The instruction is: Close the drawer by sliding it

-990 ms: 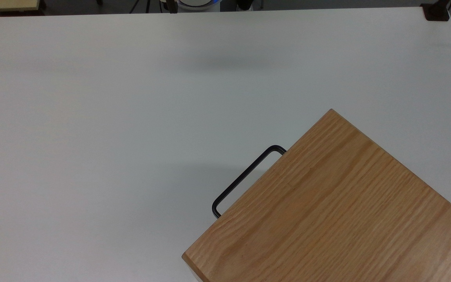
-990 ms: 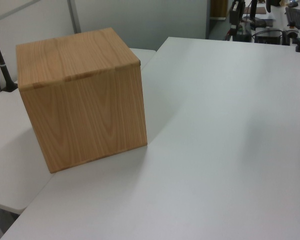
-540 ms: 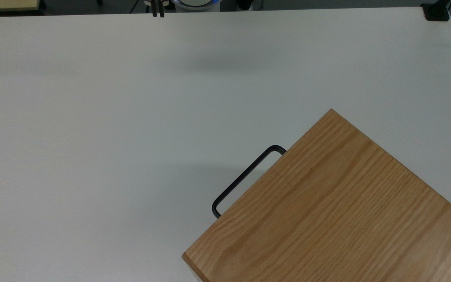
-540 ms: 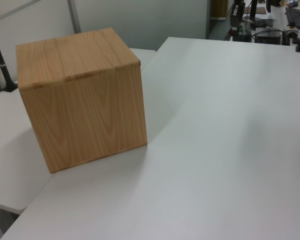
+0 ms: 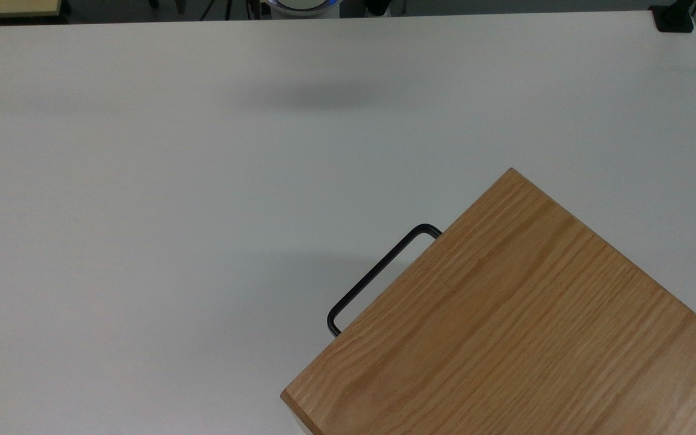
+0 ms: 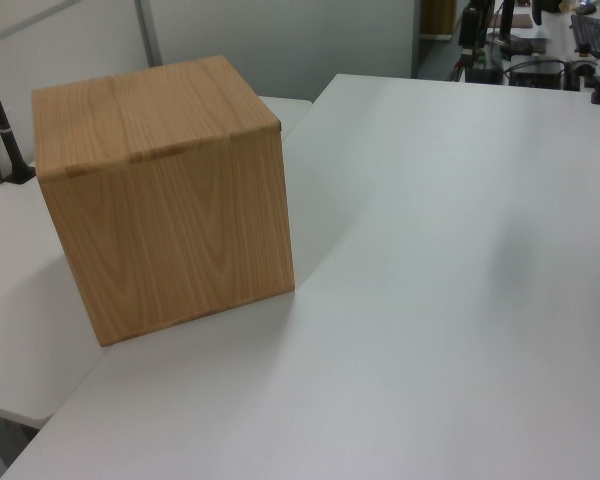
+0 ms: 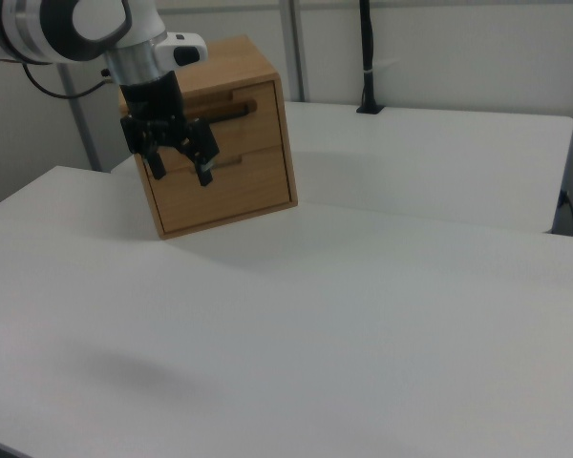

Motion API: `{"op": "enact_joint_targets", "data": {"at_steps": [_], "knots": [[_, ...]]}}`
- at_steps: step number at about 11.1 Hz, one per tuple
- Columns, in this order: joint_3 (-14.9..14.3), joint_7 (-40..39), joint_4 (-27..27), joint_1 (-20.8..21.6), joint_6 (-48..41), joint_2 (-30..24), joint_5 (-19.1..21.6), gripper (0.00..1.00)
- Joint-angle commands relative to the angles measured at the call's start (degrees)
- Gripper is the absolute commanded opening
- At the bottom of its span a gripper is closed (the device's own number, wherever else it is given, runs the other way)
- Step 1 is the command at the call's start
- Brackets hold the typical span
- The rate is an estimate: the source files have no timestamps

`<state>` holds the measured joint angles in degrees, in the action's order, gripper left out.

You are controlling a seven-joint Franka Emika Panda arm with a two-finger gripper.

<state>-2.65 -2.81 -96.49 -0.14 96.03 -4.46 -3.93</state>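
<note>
A light-wood cabinet [image 7: 210, 134] stands on the white table [image 7: 363, 315]; I also see the cabinet [image 5: 505, 326] from above and the cabinet [image 6: 170, 190] from its plain sides. The drawer [image 7: 253, 129] is the upper of two fronts and looks flush with the cabinet body. Its black bar handle [image 7: 231, 111] faces the right view's camera, and the handle [image 5: 378, 275] sticks out from under the top slab. My gripper [image 7: 180, 170] hangs in the air at the right view's upper left, open and empty, overlapping the cabinet's left part in the picture.
The arm's white links [image 7: 67, 29] reach in from the right view's top left. A black post [image 7: 367, 57] stands behind the table. The gripper's faint shadow [image 5: 318, 96] lies on the table far from the cabinet. Wide bare tabletop surrounds the cabinet.
Dark arm parts seen at the top view's upper edge have shifted only a little. The shadow on the table has grown darker. Cabinet and drawer have not moved.
</note>
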Motion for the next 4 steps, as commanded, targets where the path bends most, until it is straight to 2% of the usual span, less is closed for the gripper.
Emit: {"op": "enact_joint_targets", "data": {"at_steps": [1,4], "knots": [[-0.3,0.1,0.2,0.8,4.8,1.4,-1.0,1.0],[-0.3,0.2,0.2,1.1,5.0,1.9,-1.0,1.0]]}}
